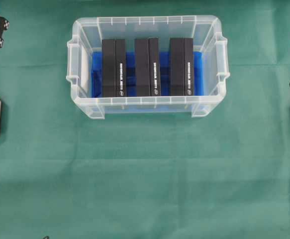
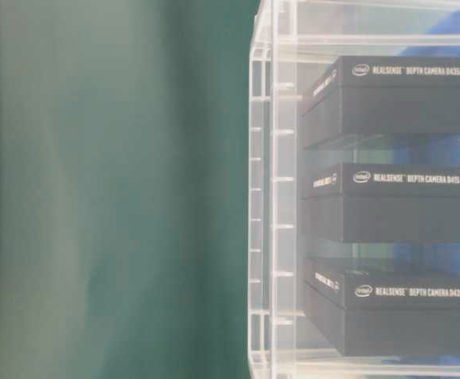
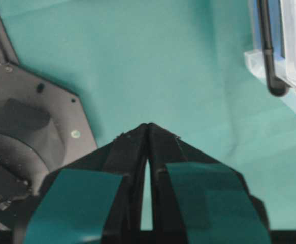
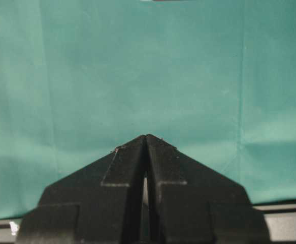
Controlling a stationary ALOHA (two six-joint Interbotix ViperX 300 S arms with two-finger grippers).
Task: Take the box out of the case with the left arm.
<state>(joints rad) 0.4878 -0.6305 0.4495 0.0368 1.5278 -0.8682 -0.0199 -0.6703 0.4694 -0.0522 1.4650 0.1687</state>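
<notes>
We log the case near the bench's far edge, three boxes upright inside; only table-level view reads their labels. Wrist views alone show left gripper and right gripper, jaws closed, empty.

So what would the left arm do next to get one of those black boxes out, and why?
Probably swing toward the case and open wider. The left end effector hangs over bare green cloth, tips almost together and holding nothing, with only the case's corner at its view's edge. All three boxes, the nearest one included, sit untouched inside.
</notes>
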